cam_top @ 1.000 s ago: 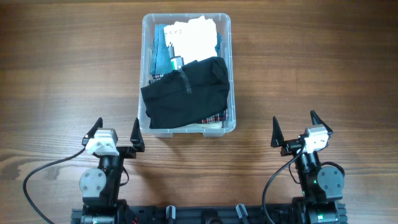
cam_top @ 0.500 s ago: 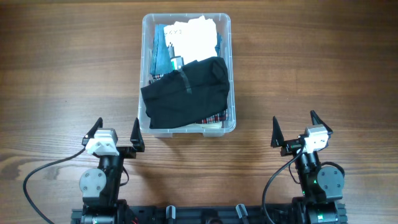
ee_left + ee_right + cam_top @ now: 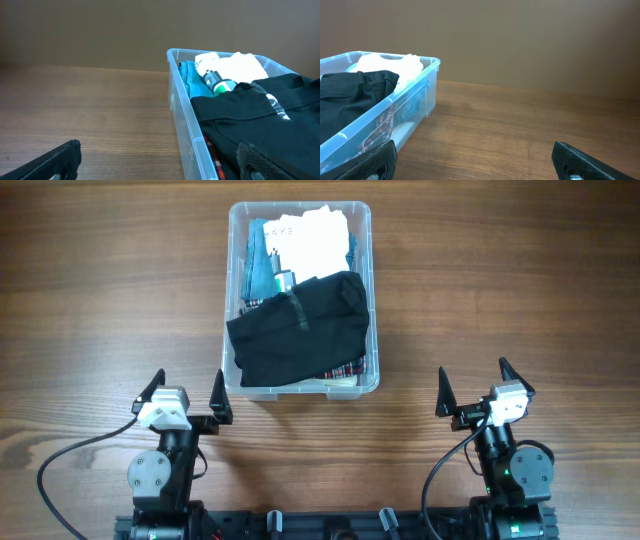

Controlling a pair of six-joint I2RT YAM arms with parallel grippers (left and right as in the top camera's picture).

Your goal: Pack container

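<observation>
One clear container (image 3: 229, 280) at mid-counter (image 3: 100, 300), a little to the far side, packed full. Inside: one black garment (image 3: 300, 330) on top at the near end, one white cloth (image 3: 305, 235) at the far end, one teal cloth (image 3: 258, 270) along the left wall, one small green-tipped bottle (image 3: 283, 279). Two arms at the near edge: left fingers (image 3: 217, 392) spread wide, empty; right fingers (image 3: 443, 392) spread wide too, empty. Brown wood-grain counter, plain brown wall (image 3: 520, 40) beyond.
</observation>
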